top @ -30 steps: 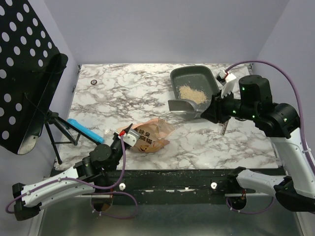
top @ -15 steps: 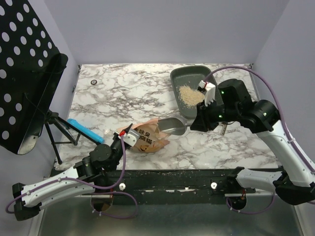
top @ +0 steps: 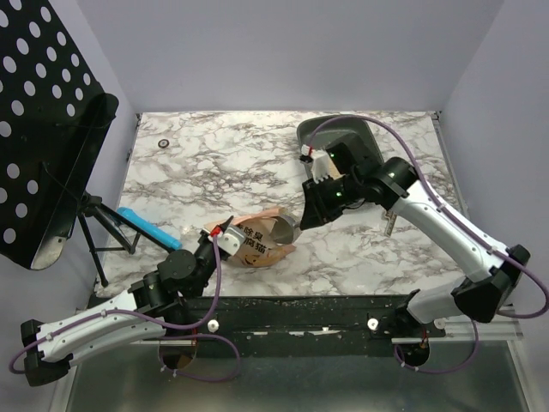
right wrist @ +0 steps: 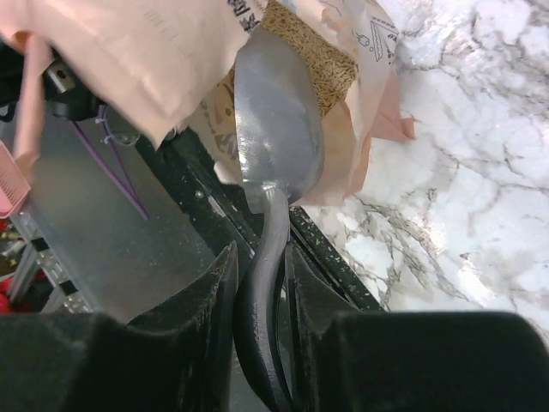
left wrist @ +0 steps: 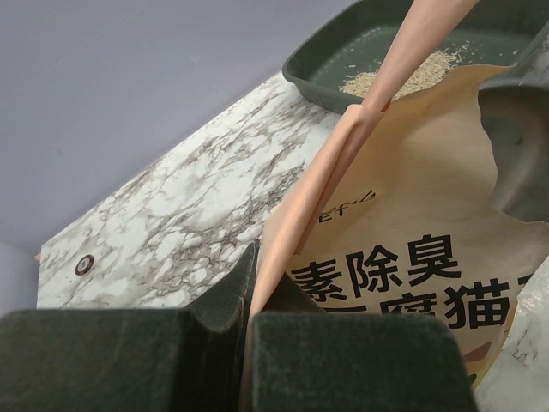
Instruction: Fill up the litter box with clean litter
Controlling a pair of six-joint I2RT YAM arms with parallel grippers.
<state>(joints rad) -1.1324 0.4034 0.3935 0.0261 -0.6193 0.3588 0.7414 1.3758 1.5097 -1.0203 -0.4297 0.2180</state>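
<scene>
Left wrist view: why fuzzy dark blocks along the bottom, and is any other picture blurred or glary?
Left wrist: those are fingers of the left hand, too near the lens to focus; the bag reads sharp. Right wrist: the scoop shows a sheen. Top external: evenly lit, crisp.

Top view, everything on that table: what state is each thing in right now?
litter box: upright, mostly bare inside.
clean litter: small heap in the box; more inside the bag.
bag: standing upright, mouth held open.
scoop: bowl poked into the bag's mouth, visible face bare.
left gripper: shut on the bag's edge.
right gripper: shut on the scoop's handle.
</scene>
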